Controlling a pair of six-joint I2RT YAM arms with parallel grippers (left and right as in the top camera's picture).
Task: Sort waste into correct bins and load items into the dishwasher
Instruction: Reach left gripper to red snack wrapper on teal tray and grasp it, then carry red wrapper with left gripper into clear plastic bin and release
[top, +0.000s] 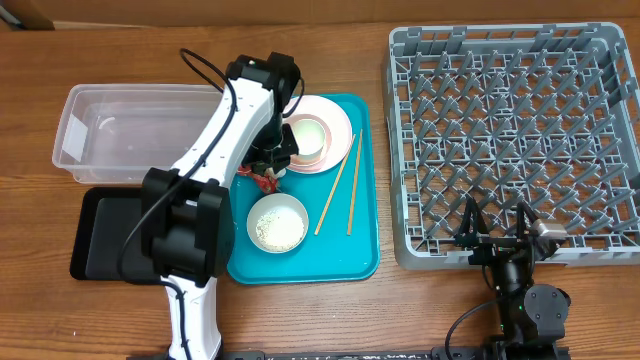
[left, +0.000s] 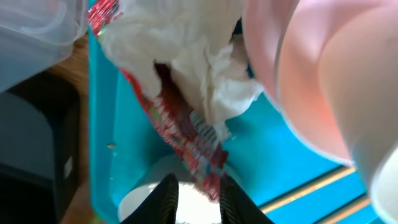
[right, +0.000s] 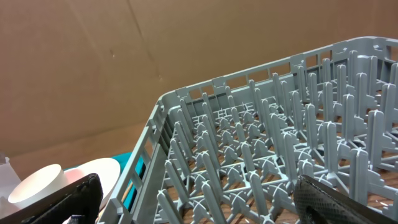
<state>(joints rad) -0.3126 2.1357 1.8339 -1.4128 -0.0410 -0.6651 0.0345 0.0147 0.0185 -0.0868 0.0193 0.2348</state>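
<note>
My left gripper (top: 270, 166) hangs low over the teal tray (top: 365, 255), beside the pale pink plate (top: 335, 125), which carries a small bowl (top: 308, 136). In the left wrist view the crumpled white tissue (left: 186, 43) lies on the red snack wrapper (left: 186, 140). The wrapper's end reaches the tips of my left gripper (left: 198, 183), whose jaws stand narrowly open. A white bowl of rice (top: 277, 222) sits just in front of it. Two chopsticks (top: 345, 185) lie on the tray. My right gripper (right: 208, 199) is wide open at the near edge of the grey dishwasher rack (top: 510, 130).
The clear tub (top: 125, 130) stands at the left, with the flat black tray (top: 100, 235) in front of it. My left arm crosses above the black tray. A pale pink dish (left: 311, 87) fills the right of the left wrist view.
</note>
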